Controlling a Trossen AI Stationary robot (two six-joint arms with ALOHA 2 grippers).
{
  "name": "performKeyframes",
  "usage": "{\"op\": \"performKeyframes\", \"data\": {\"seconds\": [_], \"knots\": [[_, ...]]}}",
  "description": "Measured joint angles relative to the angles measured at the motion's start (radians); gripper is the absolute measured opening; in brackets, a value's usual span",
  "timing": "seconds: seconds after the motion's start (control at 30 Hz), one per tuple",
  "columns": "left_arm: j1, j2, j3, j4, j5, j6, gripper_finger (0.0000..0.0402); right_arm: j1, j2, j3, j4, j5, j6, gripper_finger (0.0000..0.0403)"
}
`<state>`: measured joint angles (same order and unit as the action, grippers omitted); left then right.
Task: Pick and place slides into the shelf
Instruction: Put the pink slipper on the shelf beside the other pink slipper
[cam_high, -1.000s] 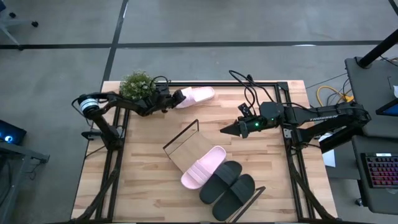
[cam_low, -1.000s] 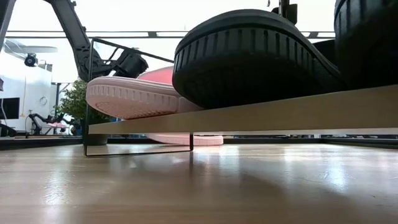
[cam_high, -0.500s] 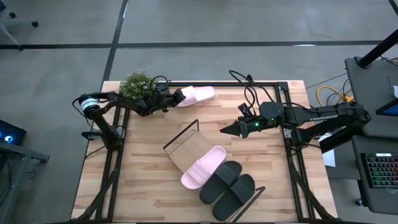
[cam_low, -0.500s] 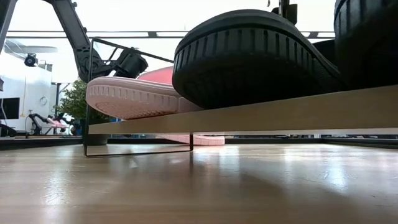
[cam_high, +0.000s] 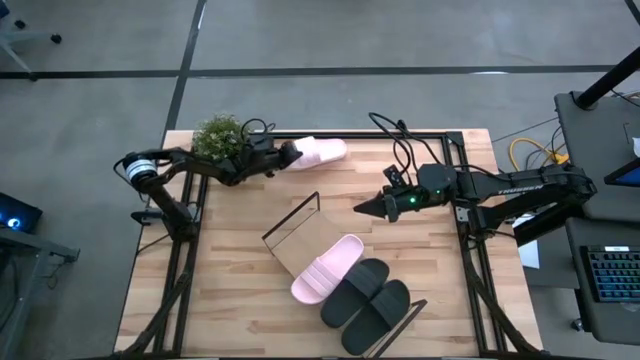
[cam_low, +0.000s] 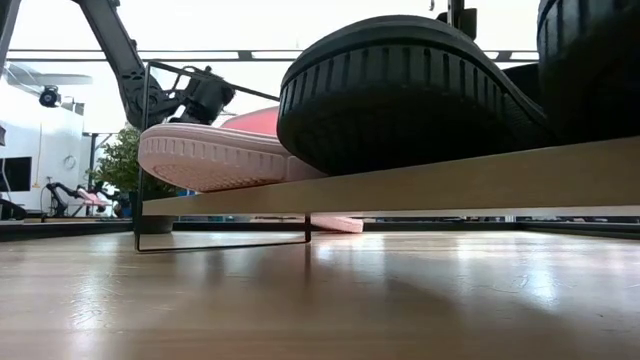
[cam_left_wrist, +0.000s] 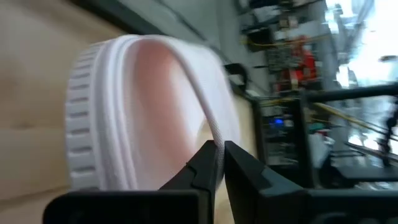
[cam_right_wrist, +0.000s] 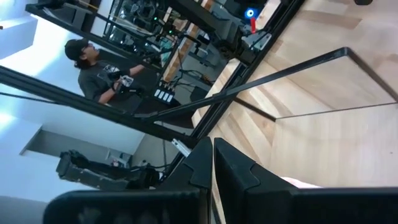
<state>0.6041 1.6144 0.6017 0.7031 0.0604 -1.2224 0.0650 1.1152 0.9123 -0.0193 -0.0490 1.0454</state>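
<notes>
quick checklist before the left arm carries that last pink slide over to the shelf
1. Grip: ok. The left gripper has its fingers shut on the strap of the loose pink slide at the table's far edge.
2. Slide off the table: cannot tell; in the low view it shows only as a sliver under the shelf board.
3. Free spot on the shelf: ok. One pink slide and the black pair fill the near part; the board's far end is bare.
4. Right gripper out of the way: not ok. It hangs shut beside the shelf's bare end.
5. Plant beside the left arm: ok, apart from the slide.
</notes>
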Motion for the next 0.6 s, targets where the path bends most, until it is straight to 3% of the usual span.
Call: {"op": "performKeyframes", "data": {"seconds": [0.3, 0.6], "knots": [[-0.001, -0.157, 0.02, 0.001, -0.008, 0.008, 0.0008, 0.0, 0.0, 0.0, -0.007, 0.024, -0.02, 0.0009], [-0.005, -0.368, 0.073, -0.269, -0.009, 0.154, 0.0008, -0.001, 0.0, 0.0, -0.021, 0.034, -0.033, 0.0009]]}}
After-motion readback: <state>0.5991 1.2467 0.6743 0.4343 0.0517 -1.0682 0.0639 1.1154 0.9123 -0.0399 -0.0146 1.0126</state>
